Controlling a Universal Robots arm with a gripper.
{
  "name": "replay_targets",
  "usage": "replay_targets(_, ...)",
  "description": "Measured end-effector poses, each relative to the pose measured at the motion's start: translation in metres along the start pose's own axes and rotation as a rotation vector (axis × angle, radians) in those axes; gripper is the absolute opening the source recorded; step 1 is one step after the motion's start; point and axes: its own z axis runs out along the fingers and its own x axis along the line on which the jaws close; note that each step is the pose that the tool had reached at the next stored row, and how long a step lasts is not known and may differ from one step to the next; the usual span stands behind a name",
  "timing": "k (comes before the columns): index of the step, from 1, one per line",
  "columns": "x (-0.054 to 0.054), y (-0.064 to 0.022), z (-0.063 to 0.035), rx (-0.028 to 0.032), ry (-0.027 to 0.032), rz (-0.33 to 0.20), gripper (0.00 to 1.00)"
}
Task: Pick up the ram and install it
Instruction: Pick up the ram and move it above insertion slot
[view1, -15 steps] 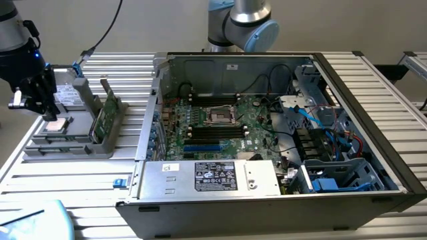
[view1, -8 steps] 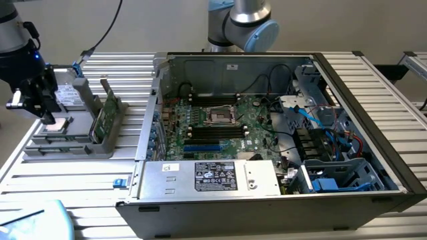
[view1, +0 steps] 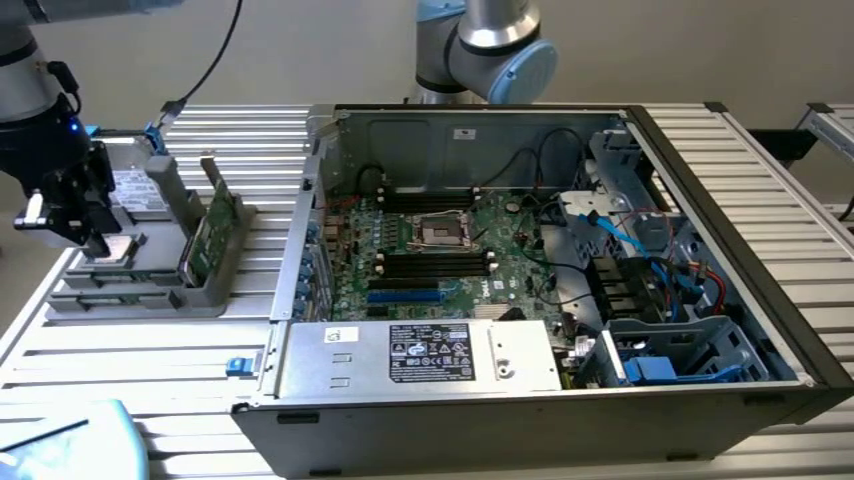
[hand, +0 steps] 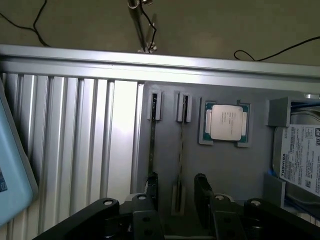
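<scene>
Jaws — spread apart, gripping nothing — hang above the ram (hand: 181, 150) standing edge-up in its grey holder (hand: 230, 170).

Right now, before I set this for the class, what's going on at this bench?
A robot arm's gripper hangs open over the gray parts tray beside the open computer case. Its fingers are still above the ram, which sits on edge in a tray slot next to the processor chip; nothing is gripped. The ram is not yet in the motherboard.
</scene>
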Motion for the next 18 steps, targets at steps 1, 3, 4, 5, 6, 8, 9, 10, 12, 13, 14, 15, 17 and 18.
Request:
replay_targets(1,0.000,0.0010,0.0020,0.0001,0.0000,0.000,0.43)
replay_targets(3,0.000,0.0030,0.0056,0.0000,0.0000,0.000,0.43)
replay_targets(4,0.000,0.0041,0.0076,0.0000,0.0001,0.000,0.43)
replay_targets(5,0.000,0.0052,0.0094,-0.0001,0.0001,0.000,0.43)
replay_targets(6,0.000,0.0063,0.0114,-0.0001,0.0001,0.000,0.43)
replay_targets(8,-0.001,0.0087,0.0152,-0.0001,0.0001,0.000,0.43)
replay_targets(9,-0.001,0.0099,0.0171,-0.0001,0.0001,0.000,0.43)
replay_targets(10,-0.001,0.0110,0.0190,0.0000,0.0001,0.000,0.43)
replay_targets(12,0.000,0.0127,0.0228,0.0000,0.0003,0.000,0.43)
replay_targets(13,0.001,0.0130,0.0244,0.0000,0.0004,0.000,0.43)
replay_targets(14,0.003,0.0132,0.0257,-0.0001,0.0004,0.000,0.43)
replay_targets(15,0.004,0.0133,0.0271,0.0000,0.0003,0.000,0.43)
replay_targets(17,0.008,0.0133,0.0298,-0.0002,0.0004,0.000,0.43)
replay_targets(18,0.009,0.0133,0.0312,-0.0001,0.0004,-0.001,0.43)
